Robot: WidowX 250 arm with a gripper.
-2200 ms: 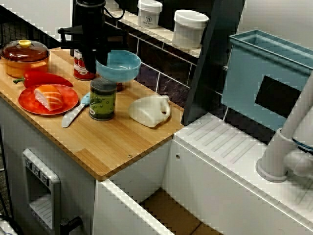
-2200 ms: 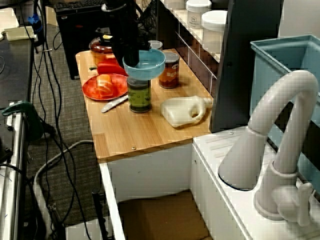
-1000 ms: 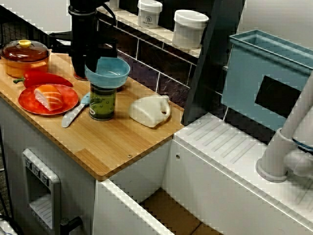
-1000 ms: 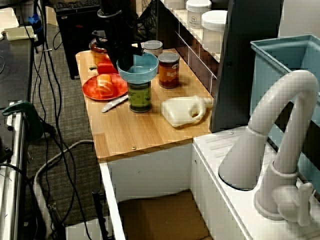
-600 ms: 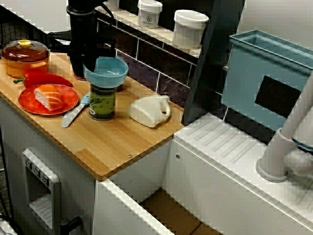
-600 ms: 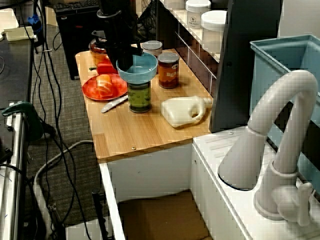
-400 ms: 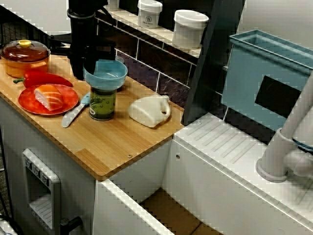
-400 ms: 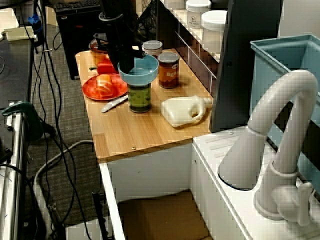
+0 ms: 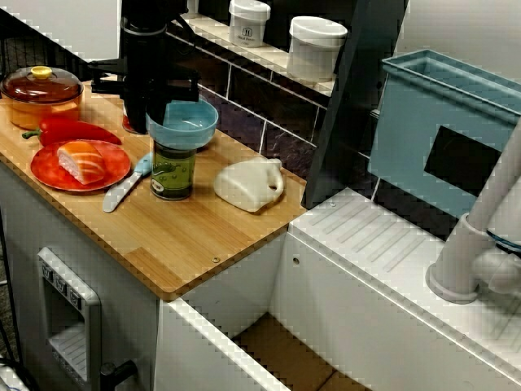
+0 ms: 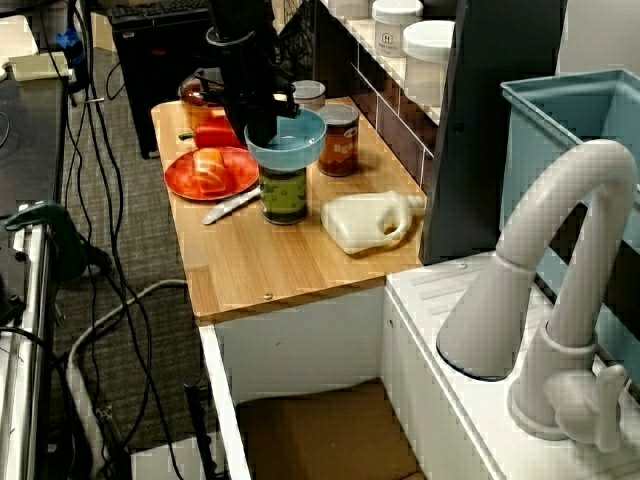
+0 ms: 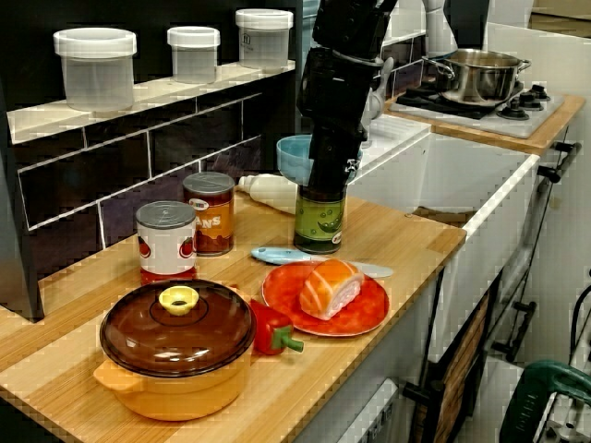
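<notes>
My black gripper (image 9: 156, 120) is shut on the left rim of a light blue bowl (image 9: 186, 124). It holds the bowl level, right over a green-labelled can (image 9: 172, 173) that stands upright on the wooden counter (image 9: 203, 236). Seen from behind the faucet, the bowl (image 10: 288, 138) covers the can's (image 10: 284, 196) top; I cannot tell whether they touch. From the pot end, the arm hides most of the bowl (image 11: 292, 157), which sits just above the can (image 11: 319, 221). My gripper (image 11: 325, 177) hangs over the can.
A red plate (image 9: 49, 167) with a salmon piece, a red pepper (image 9: 73, 130), a blue-handled knife (image 9: 124, 189) and an orange lidded pot (image 9: 41, 94) lie left of the can. A white jug (image 9: 248, 184) lies right. Two tins (image 11: 189, 226) stand by the wall. Beyond are a sink and faucet (image 10: 560, 260).
The gripper carried the bowl down and leftward until it sat over the green can. In the last half second it edged slightly back to the right.
</notes>
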